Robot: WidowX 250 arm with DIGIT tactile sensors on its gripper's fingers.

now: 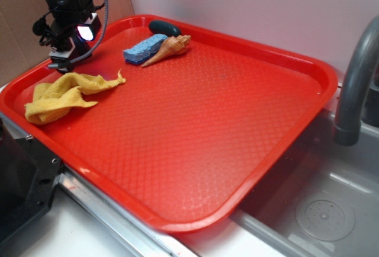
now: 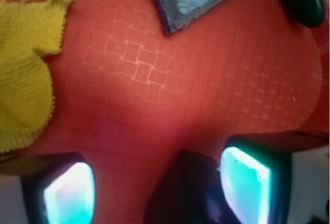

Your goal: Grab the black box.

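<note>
Red plastic fills most of what I see: the tray (image 1: 249, 109), patterned with small woven squares, takes up nearly the whole work area. My gripper (image 1: 65, 58) hangs over its far left corner. In the wrist view my two fingers (image 2: 69, 188) glow cyan at the bottom edge and stand well apart, so the jaws are wide.

Between them sits the black box (image 2: 185, 193), a dark matte shape low in the wrist view. It lies close against the right-hand finger, and a strip of bare tray shows between it and the other finger. I cannot tell whether either pad actually touches it. From the exterior view I cannot make the box out under my own body.

Beside me on the tray lies the yellow cloth (image 1: 59, 94), crumpled, with one corner reaching out toward the middle. Farther along the back rim are the blue sponge (image 1: 144, 50) and, just beside it, the shell (image 1: 169, 48), its tip pointing toward the cloth. Behind those two, against the rim, rests the dark teal oval object (image 1: 164, 28). Off the tray's right edge stand the grey faucet (image 1: 355, 85) and the sink (image 1: 331, 209).
</note>
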